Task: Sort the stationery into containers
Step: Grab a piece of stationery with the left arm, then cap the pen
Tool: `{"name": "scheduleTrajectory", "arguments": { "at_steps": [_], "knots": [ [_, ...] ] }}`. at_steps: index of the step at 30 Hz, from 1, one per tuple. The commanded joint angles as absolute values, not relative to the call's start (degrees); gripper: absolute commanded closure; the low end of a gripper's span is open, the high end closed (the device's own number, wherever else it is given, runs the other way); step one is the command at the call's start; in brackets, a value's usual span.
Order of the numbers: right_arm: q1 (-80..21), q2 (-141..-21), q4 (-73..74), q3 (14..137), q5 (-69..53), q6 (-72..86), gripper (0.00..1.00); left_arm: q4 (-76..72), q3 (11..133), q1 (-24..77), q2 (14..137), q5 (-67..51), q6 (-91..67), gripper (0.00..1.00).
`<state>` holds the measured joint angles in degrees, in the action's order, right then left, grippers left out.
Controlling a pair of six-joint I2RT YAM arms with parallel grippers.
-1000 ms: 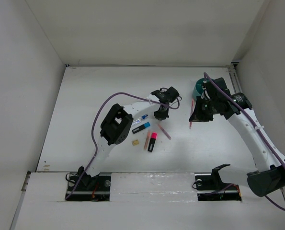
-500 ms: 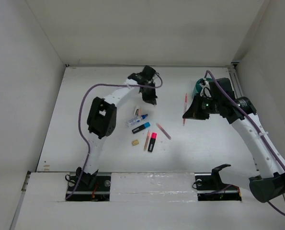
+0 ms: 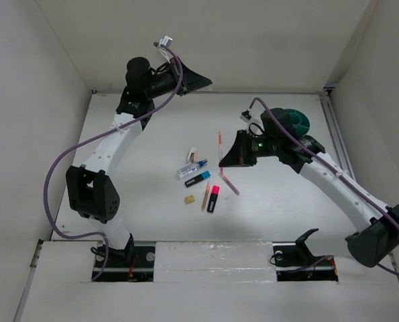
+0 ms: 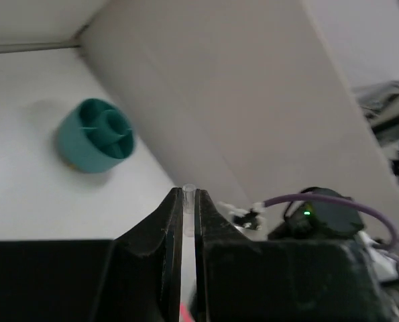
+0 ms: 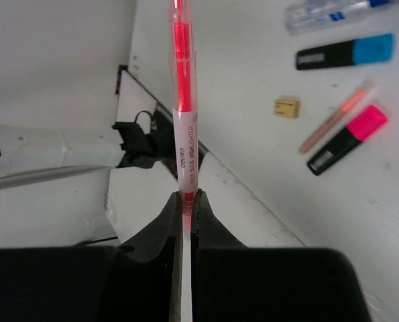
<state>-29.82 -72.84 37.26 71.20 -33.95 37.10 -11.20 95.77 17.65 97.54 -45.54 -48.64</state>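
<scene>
My right gripper (image 3: 234, 153) is shut on a pink pen (image 3: 220, 143) and holds it above the table, left of the teal cup (image 3: 298, 121). In the right wrist view the pen (image 5: 184, 100) sticks straight out of the shut jaws (image 5: 186, 198). My left gripper (image 3: 200, 82) is raised high near the back wall. Its jaws (image 4: 188, 201) are shut on a thin clear-tipped pen (image 4: 188, 209), with the teal cup (image 4: 95, 134) off to the right. On the table lie a white eraser (image 3: 192, 153), clear tube (image 3: 191, 168), blue-capped highlighter (image 3: 197, 178), tan block (image 3: 189, 199), salmon pen (image 3: 206, 196), pink-capped highlighter (image 3: 213, 198) and a pink pen (image 3: 229, 182).
White walls enclose the table on the left, back and right. The right arm partly covers the cup in the top view. The left arm's purple cable (image 3: 58, 174) loops out over the table's left side.
My left arm has swung up and back from the item cluster to the back wall. My right gripper has carried the pink pen leftward, away from the cup.
</scene>
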Motion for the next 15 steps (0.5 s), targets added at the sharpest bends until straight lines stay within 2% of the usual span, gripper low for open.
{"name": "scheduleTrajectory", "arguments": {
  "at_steps": [1,4,5,15],
  "knots": [
    [-34.96,-73.13,22.61,70.94,-38.06,43.49,1.00,-40.78,88.61,18.19,95.90,-57.91,-65.10,1.00],
    [-39.00,-73.13,15.48,69.88,-38.76,46.58,1.00,-56.27,80.97,18.19,92.29,-59.94,-73.18,1.00],
    [-39.89,-72.34,14.60,69.87,-37.63,46.58,1.00,-57.38,79.73,18.19,91.50,-59.94,-73.21,1.00],
    [-38.15,-72.16,13.80,68.47,-36.04,41.05,1.00,-45.47,78.40,18.19,86.92,-59.16,-65.05,1.00]
  ]
}}
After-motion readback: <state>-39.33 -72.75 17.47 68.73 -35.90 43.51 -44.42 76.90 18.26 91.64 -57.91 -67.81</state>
